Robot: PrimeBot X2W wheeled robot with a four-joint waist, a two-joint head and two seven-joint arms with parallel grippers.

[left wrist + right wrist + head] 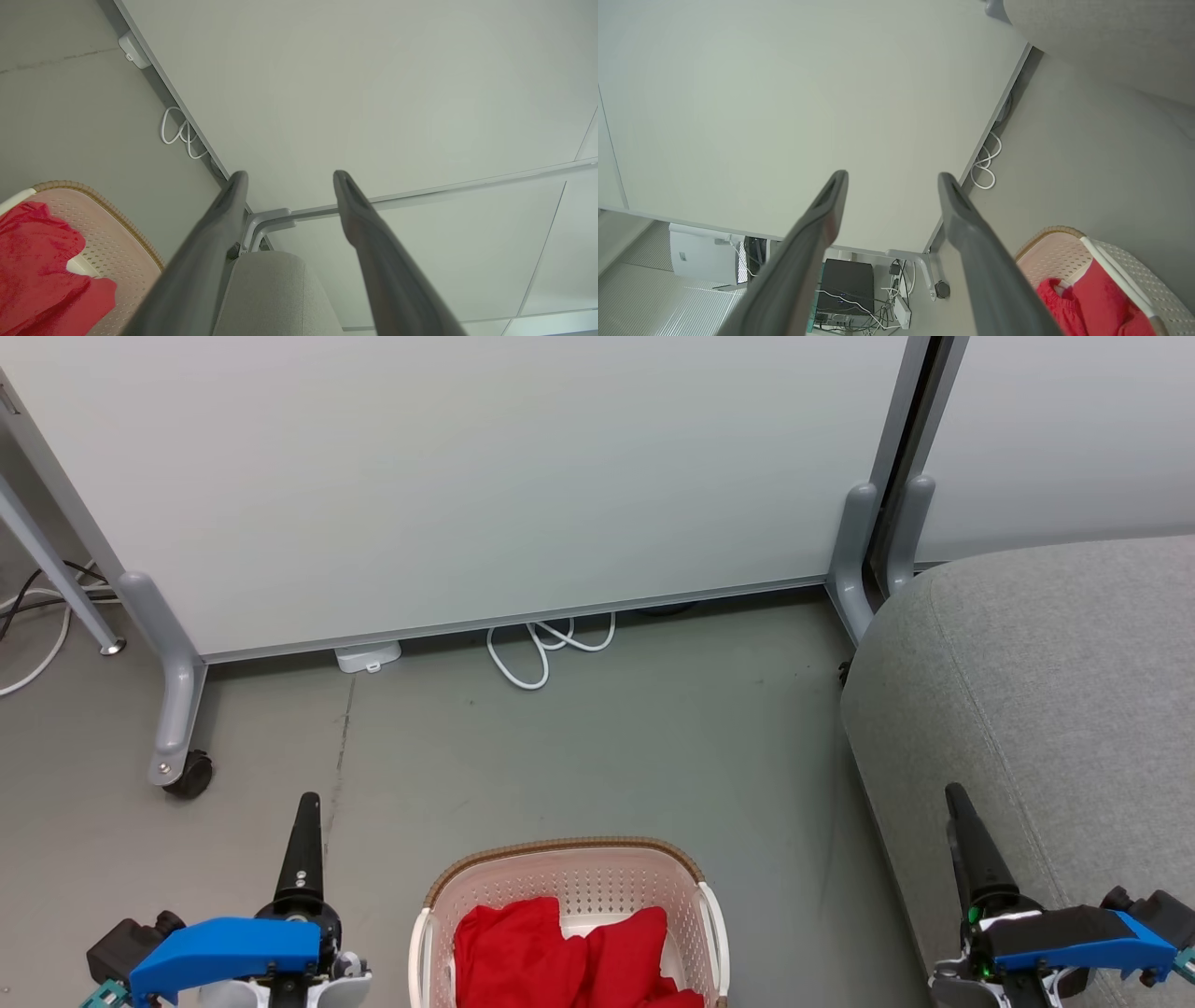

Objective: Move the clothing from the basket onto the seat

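Observation:
Bright red clothing (560, 957) lies bunched in the cream basket (569, 885) on the floor at the bottom centre of the head view. The grey seat (1046, 681) fills the right side. My left gripper (306, 803) hovers left of the basket over the floor; its fingers (231, 196) stand apart and hold nothing. My right gripper (954, 795) hangs over the seat's near corner, right of the basket, fingers (950, 196) also spread and bare. The left wrist view has the clothing (32, 275), basket (117, 252) and seat (275, 294). The right wrist view catches the basket (1120, 261) and clothing (1092, 303).
A white partition panel (467, 476) on grey wheeled legs (177, 709) stands behind the basket. A looped white cable (541, 649) and a small white box (369, 656) lie at its base. Bare grey floor (607, 747) stretches between panel and basket.

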